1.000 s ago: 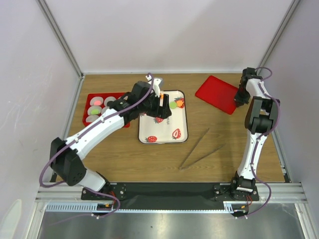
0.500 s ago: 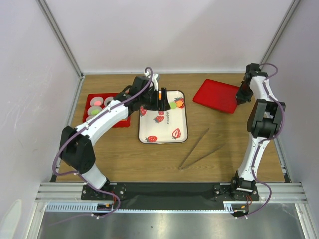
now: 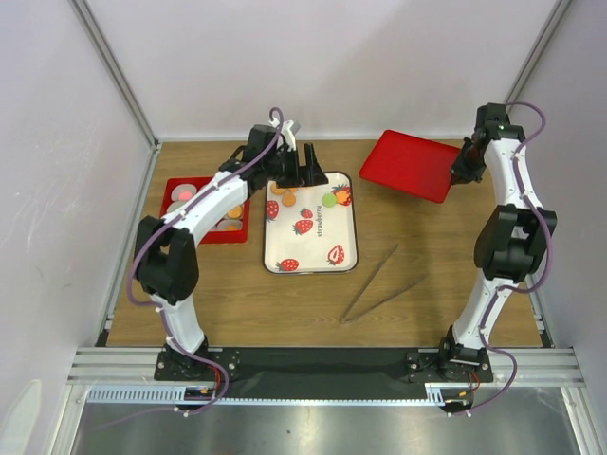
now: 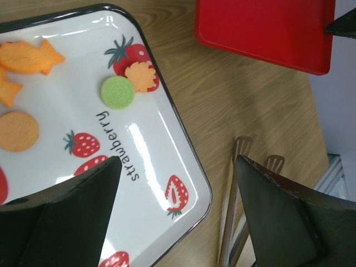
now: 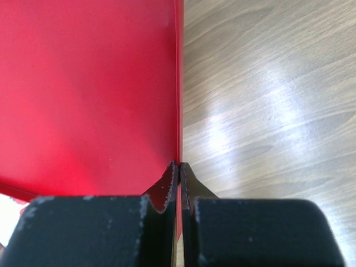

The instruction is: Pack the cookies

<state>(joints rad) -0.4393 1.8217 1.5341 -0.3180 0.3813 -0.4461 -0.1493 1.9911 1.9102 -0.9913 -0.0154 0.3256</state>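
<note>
Several cookies lie on the white strawberry tray [image 3: 327, 237]: orange ones [image 3: 285, 195] and a green one [image 3: 328, 199]. In the left wrist view I see a green round cookie [image 4: 118, 92], an orange scalloped one [image 4: 141, 76], an orange fish-shaped one [image 4: 28, 55] and an orange round one [image 4: 16, 130]. My left gripper [image 3: 297, 173] hovers open over the tray's far end, nothing between its fingers [image 4: 72, 211]. The red box [image 3: 171, 220] with pale cups sits left of the tray. My right gripper [image 3: 461, 168] is shut on the edge of the red lid [image 5: 89, 94].
The red lid [image 3: 410, 164] hangs tilted at the back right, also in the left wrist view [image 4: 267, 28]. Metal tongs [image 3: 381, 282] lie on the wooden table [image 3: 427, 275] right of the tray. Side walls stand close to both arms.
My left arm has moved back over the tray toward the tray's far edge and its jaws have opened wider. My right gripper has carried the lid slightly back and up.
</note>
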